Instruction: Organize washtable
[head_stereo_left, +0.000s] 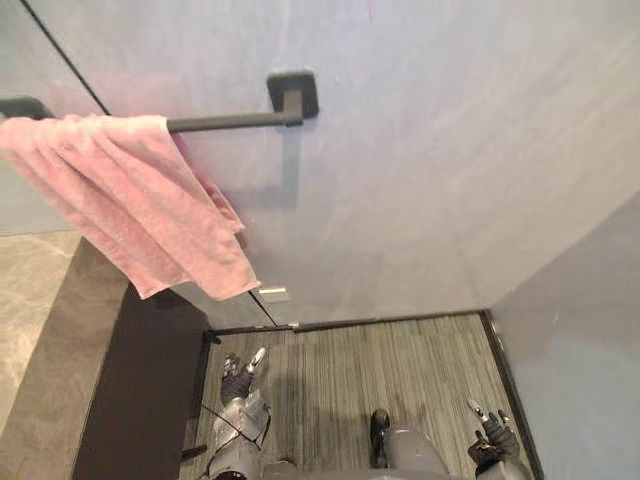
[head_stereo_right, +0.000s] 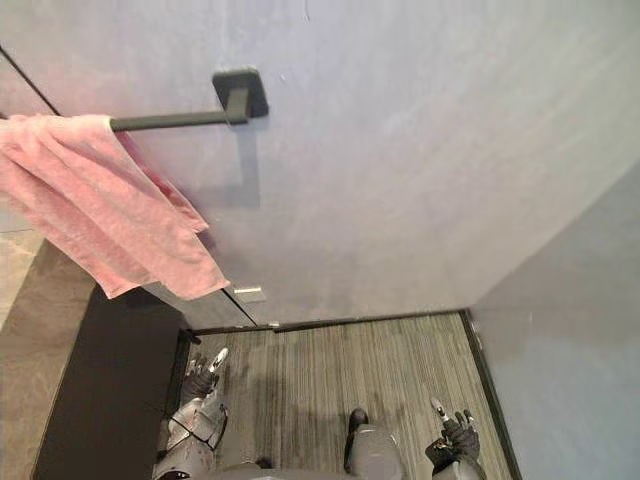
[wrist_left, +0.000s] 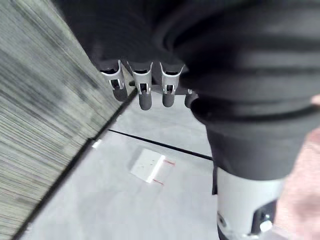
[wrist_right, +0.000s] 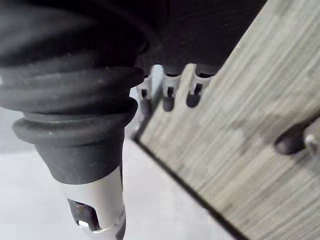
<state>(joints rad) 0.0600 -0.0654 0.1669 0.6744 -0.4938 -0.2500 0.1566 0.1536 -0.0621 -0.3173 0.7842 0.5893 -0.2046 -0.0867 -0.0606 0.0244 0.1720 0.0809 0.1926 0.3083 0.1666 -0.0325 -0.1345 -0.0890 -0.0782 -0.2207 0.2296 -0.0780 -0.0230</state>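
Nearest, the left hand (head_stereo_left: 238, 378) hangs low on the left over the grey wood-grain plank floor (head_stereo_left: 400, 370), fingers straight and relaxed, holding nothing. The right hand (head_stereo_left: 490, 437) hangs low on the right, also loose-fingered and empty. Just left of the left hand stands a dark brown flat panel (head_stereo_left: 140, 390), with a pale stone-look surface (head_stereo_left: 30, 330) to its left. Farther on, the floor meets a smooth grey wall (head_stereo_left: 450, 180), which has a small pale rectangular plate (head_stereo_left: 272, 294) set low on it. Farthest, a black metal towel bar (head_stereo_left: 225, 122) is fixed to the wall. A pink terry towel (head_stereo_left: 130, 200) is draped in folds over its left part, well apart from both hands.
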